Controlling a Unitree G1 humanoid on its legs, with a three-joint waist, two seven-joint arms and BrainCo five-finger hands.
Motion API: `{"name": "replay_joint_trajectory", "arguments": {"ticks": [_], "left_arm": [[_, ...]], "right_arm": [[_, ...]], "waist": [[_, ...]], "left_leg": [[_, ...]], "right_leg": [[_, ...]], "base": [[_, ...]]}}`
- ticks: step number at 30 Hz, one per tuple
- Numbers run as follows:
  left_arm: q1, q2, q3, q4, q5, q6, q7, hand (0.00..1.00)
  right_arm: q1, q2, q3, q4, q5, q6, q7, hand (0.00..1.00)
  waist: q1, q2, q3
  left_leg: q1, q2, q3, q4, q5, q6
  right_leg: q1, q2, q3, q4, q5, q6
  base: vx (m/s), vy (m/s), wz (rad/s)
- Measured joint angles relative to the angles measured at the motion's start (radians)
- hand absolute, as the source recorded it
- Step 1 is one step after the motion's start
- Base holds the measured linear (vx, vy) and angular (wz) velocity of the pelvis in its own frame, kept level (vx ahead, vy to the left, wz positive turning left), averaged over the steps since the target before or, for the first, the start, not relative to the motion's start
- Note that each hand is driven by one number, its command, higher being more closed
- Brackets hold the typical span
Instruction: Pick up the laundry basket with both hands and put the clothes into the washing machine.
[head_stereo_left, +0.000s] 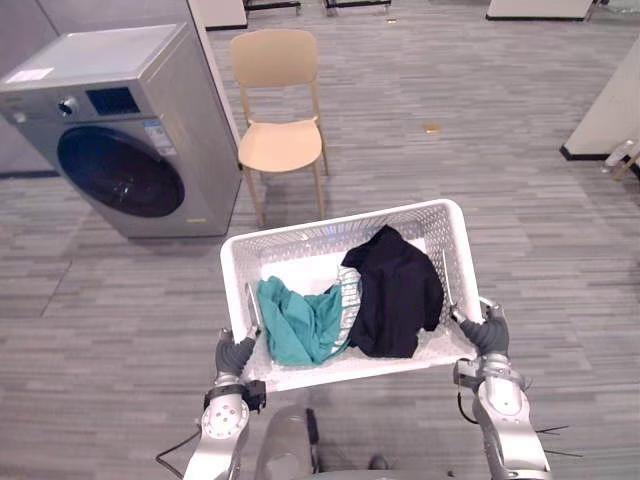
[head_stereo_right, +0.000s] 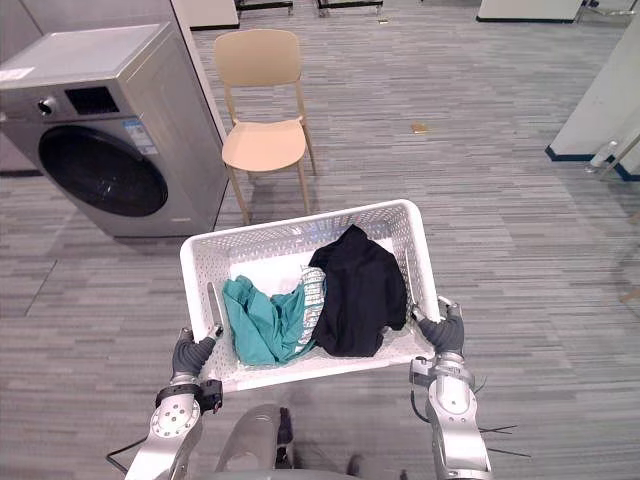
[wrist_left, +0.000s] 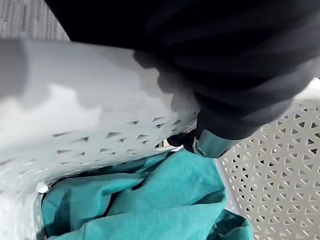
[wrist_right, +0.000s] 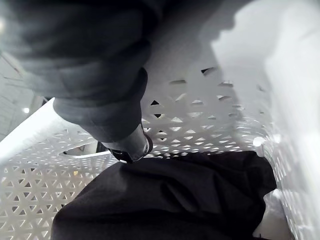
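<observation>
1. Here the left robot hand (head_stereo_left: 235, 352) and the right robot hand (head_stereo_left: 487, 332) each clasp one side of the basket (head_stereo_left: 320, 232).
2. It holds teal and black clothes (head_stereo_left: 385, 295) and hangs above the floor (head_stereo_left: 450, 170), near the washer (head_stereo_left: 120, 130).

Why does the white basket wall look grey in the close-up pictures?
It's shadow: in the left wrist view the left hand gripping the laundry basket shades its wall; in the right wrist view the right hand does the same; in the left eye view the washing machine catches light on top.
</observation>
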Motion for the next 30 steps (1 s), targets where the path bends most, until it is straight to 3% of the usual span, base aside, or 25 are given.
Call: {"name": "replay_joint_trajectory", "arguments": {"ticks": [1, 2, 3, 4, 5, 6, 7, 8, 9, 10, 11, 13, 15, 16, 17, 18, 19, 20, 21, 23, 24, 25, 26, 28, 30], "left_arm": [[0.008, -0.011, 0.001, -0.017, 0.002, 0.000, 0.000, 1.00], [0.009, -0.007, 0.008, -0.019, 0.003, 0.003, 0.000, 1.00], [0.008, -0.008, 0.010, -0.023, 0.003, 0.008, 0.000, 1.00], [0.014, -0.011, 0.009, -0.026, 0.003, 0.014, 0.000, 1.00], [0.021, -0.010, 0.009, -0.026, 0.003, 0.014, 0.000, 1.00], [0.030, -0.008, 0.009, -0.026, 0.003, 0.014, 0.000, 1.00], [0.031, 0.010, 0.009, -0.025, 0.003, 0.015, 0.000, 1.00], [0.028, 0.020, 0.008, -0.025, 0.003, 0.016, 0.000, 1.00], [0.028, 0.035, 0.005, -0.025, 0.003, 0.026, 0.000, 1.00], [0.030, 0.037, 0.003, -0.025, 0.003, 0.031, 0.000, 1.00], [0.030, 0.042, 0.000, -0.027, 0.003, 0.036, 0.000, 1.00], [0.023, 0.058, -0.001, -0.034, 0.003, 0.035, 0.000, 1.00], [-0.006, 0.066, -0.012, -0.036, 0.003, 0.035, 0.000, 1.00], [-0.012, 0.070, -0.023, -0.036, 0.003, 0.035, 0.000, 1.00], [-0.015, 0.086, -0.036, -0.036, 0.003, 0.034, 0.000, 1.00], [-0.015, 0.099, -0.048, -0.028, 0.003, 0.033, 0.000, 1.00], [-0.013, 0.087, -0.053, -0.012, 0.003, 0.034, 0.000, 1.00], [-0.009, 0.055, -0.051, -0.001, 0.003, 0.034, 0.000, 1.00], [-0.012, 0.054, -0.050, 0.001, 0.003, 0.034, 0.000, 1.00], [-0.014, 0.048, -0.048, 0.002, 0.003, 0.034, 0.000, 1.00], [-0.001, 0.033, -0.041, 0.001, 0.003, 0.034, 0.000, 1.00], [0.009, 0.030, -0.038, -0.003, 0.003, 0.031, -0.001, 1.00], [0.021, 0.031, -0.039, -0.010, 0.001, 0.027, -0.001, 1.00], [0.022, 0.031, -0.036, -0.013, -0.001, 0.017, -0.001, 1.00], [0.022, 0.030, -0.034, -0.013, -0.001, 0.013, -0.003, 1.00]], "right_arm": [[-0.012, -0.014, 0.002, 0.020, 0.003, -0.005, 0.001, 1.00], [-0.037, -0.008, 0.006, 0.061, 0.005, -0.006, 0.001, 1.00], [-0.044, -0.007, 0.004, 0.069, 0.004, -0.005, 0.001, 1.00], [-0.040, -0.009, 0.005, 0.082, 0.004, -0.005, 0.006, 1.00], [-0.040, -0.006, 0.006, 0.088, 0.004, -0.005, 0.008, 1.00], [-0.041, -0.004, 0.006, 0.093, -0.002, -0.006, 0.012, 1.00], [-0.043, 0.008, 0.002, 0.106, -0.012, -0.011, 0.021, 1.00], [-0.043, 0.017, 0.002, 0.114, -0.012, -0.011, 0.021, 1.00], [-0.026, 0.036, -0.001, 0.120, -0.012, -0.010, 0.020, 1.00], [-0.012, 0.039, -0.001, 0.120, -0.012, -0.010, 0.020, 1.00], [0.012, 0.050, 0.000, 0.113, -0.012, -0.010, 0.020, 1.00], [0.017, 0.060, -0.002, 0.097, -0.010, -0.012, 0.020, 1.00], [0.044, 0.067, -0.016, 0.038, -0.010, -0.013, 0.019, 1.00], [0.047, 0.065, -0.025, 0.030, -0.010, -0.013, 0.017, 1.00], [0.047, 0.065, -0.029, 0.029, -0.010, -0.012, 0.014, 1.00], [0.049, 0.060, -0.027, 0.034, -0.010, -0.012, 0.014, 1.00], [0.051, 0.045, -0.026, 0.040, -0.010, -0.011, 0.014, 1.00], [0.047, 0.024, -0.026, 0.043, -0.011, -0.004, 0.014, 1.00], [0.045, 0.023, -0.026, 0.042, -0.010, -0.003, 0.014, 1.00], [0.052, 0.022, -0.027, 0.035, -0.010, -0.001, 0.014, 1.00], [0.082, 0.020, -0.021, -0.011, -0.010, 0.004, 0.014, 1.00], [0.086, 0.021, -0.019, -0.024, -0.010, 0.004, 0.014, 1.00], [0.086, 0.027, -0.018, -0.042, -0.010, 0.004, 0.007, 1.00], [0.075, 0.030, -0.018, -0.046, -0.010, 0.000, 0.002, 1.00], [0.067, 0.028, -0.019, -0.033, -0.008, 0.000, 0.002, 1.00]], "waist": [[0.002, 0.019, -0.009], [0.002, -0.008, -0.014], [-0.004, -0.014, -0.019], [0.003, -0.018, -0.023], [0.005, -0.018, -0.024], [0.007, -0.017, -0.025], [0.001, -0.026, -0.021], [-0.001, -0.036, -0.018], [-0.008, -0.051, -0.015], [-0.014, -0.049, -0.015], [-0.040, -0.029, -0.015], [-0.061, -0.031, -0.017], [-0.059, -0.051, -0.021], [-0.061, -0.052, -0.022], [-0.062, -0.070, -0.028], [-0.074, -0.087, -0.038], [-0.085, -0.071, -0.045], [-0.079, -0.022, -0.065], [-0.080, -0.009, -0.068], [-0.089, 0.003, -0.060], [-0.075, 0.008, -0.042], [-0.068, 0.016, -0.041], [-0.052, 0.027, -0.041], [-0.023, 0.014, -0.033], [-0.006, 0.002, -0.026]], "left_leg": [[0.010, -0.010, 0.018, -0.175, 0.123, 0.015], [0.033, -0.058, 0.043, -0.173, 0.123, 0.125], [0.023, -0.069, 0.049, -0.133, 0.122, 0.197], [0.008, -0.070, 0.077, -0.023, 0.083, 0.231], [0.023, -0.073, 0.081, -0.008, 0.054, 0.231], [0.054, -0.078, 0.086, -0.009, 0.015, 0.228], [0.128, -0.100, 0.081, -0.030, -0.051, 0.231], [0.159, -0.116, 0.078, -0.041, -0.063, 0.225], [0.241, -0.148, 0.078, -0.069, -0.075, 0.213], [0.294, -0.158, 0.072, -0.093, -0.079, 0.206], [0.410, -0.165, 0.035, -0.172, -0.081, 0.204], [0.486, -0.169, 0.000, -0.238, -0.081, 0.203], [0.562, -0.173, -0.040, -0.289, -0.104, 0.163], [0.590, -0.168, -0.055, -0.304, -0.115, 0.145], [0.629, -0.179, -0.077, -0.333, -0.124, 0.128], [0.686, -0.192, -0.119, -0.355, -0.149, 0.086], [0.714, -0.177, -0.149, -0.357, -0.155, 0.077], [0.713, -0.130, -0.170, -0.335, -0.151, 0.066], [0.684, -0.105, -0.199, -0.247, -0.130, 0.032], [0.614, -0.079, -0.202, -0.036, -0.073, -0.031], [0.488, -0.020, -0.157, 0.303, 0.143, -0.050], [0.438, 0.015, -0.134, 0.419, 0.152, -0.044], [0.350, 0.082, -0.088, 0.600, 0.108, 0.008], [0.204, 0.122, -0.041, 0.673, 0.014, 0.057], [0.109, 0.122, -0.030, 0.496, -0.065, 0.052]], "right_leg": [[0.038, -0.007, 0.014, -0.043, -0.017, 0.028], [0.078, -0.050, 0.024, -0.064, -0.028, 0.046], [0.087, -0.073, 0.022, -0.068, -0.014, 0.069], [0.094, -0.098, 0.033, -0.014, 0.010, 0.110], [0.077, -0.102, 0.042, 0.052, 0.009, 0.116], [0.038, -0.107, 0.052, 0.179, 0.004, 0.153], [-0.101, -0.129, 0.084, 0.530, 0.055, 0.298], [-0.153, -0.146, 0.100, 0.671, 0.070, 0.297], [-0.246, -0.176, 0.099, 0.906, 0.063, 0.259], [-0.286, -0.181, 0.094, 0.979, 0.045, 0.226], [-0.372, -0.170, 0.046, 1.010, -0.004, 0.143], [-0.459, -0.152, -0.002, 0.922, -0.040, 0.125], [-0.569, -0.119, -0.043, 0.650, -0.034, 0.112], [-0.575, -0.101, -0.045, 0.493, 0.005, 0.111], [-0.566, -0.086, -0.044, 0.265, 0.094, 0.113], [-0.566, -0.085, -0.028, 0.189, 0.256, 0.069], [-0.555, -0.073, -0.024, 0.214, 0.322, 0.029], [-0.552, -0.052, -0.044, 0.252, 0.277, 0.014], [-0.547, -0.049, -0.080, 0.300, 0.213, 0.005], [-0.491, -0.038, -0.128, 0.316, 0.160, -0.007], [-0.374, -0.022, -0.141, 0.269, 0.106, -0.015], [-0.333, -0.008, -0.141, 0.246, 0.094, -0.015], [-0.268, 0.019, -0.140, 0.204, 0.087, -0.025], [-0.147, 0.021, -0.119, 0.106, 0.079, -0.015], [-0.065, -0.002, -0.111, 0.042, 0.079, -0.011]], "base": [[0.66, 0.251, -0.20], [0.69, 0.257, -0.06], [0.85, 0.353, 0.07], [0.71, 0.296, 0.09], [0.69, 0.303, -0.06], [0.61, 0.274, -0.12], [0.59, 0.264, -0.08], [0.70, 0.274, 0.04], [0.48, 0.132, 0.11], [0.69, 0.158, 0.35], [0.56, 0.110, 0.40], [0.49, 0.069, 0.52], [0.60, -0.007, 0.51], [0.57, -0.057, 0.56], [0.61, -0.096, 0.68], [0.67, -0.136, 0.74], [0.79, -0.157, 0.49], [0.79, -0.168, 0.38], [0.62, -0.131, 0.32], [0.60, -0.165, 0.47], [0.59, -0.138, 0.28], [0.56, -0.094, 0.02], [0.43, -0.046, -0.13], [0.57, -0.039, -0.19], [0.56, 0.091, -0.18]]}}
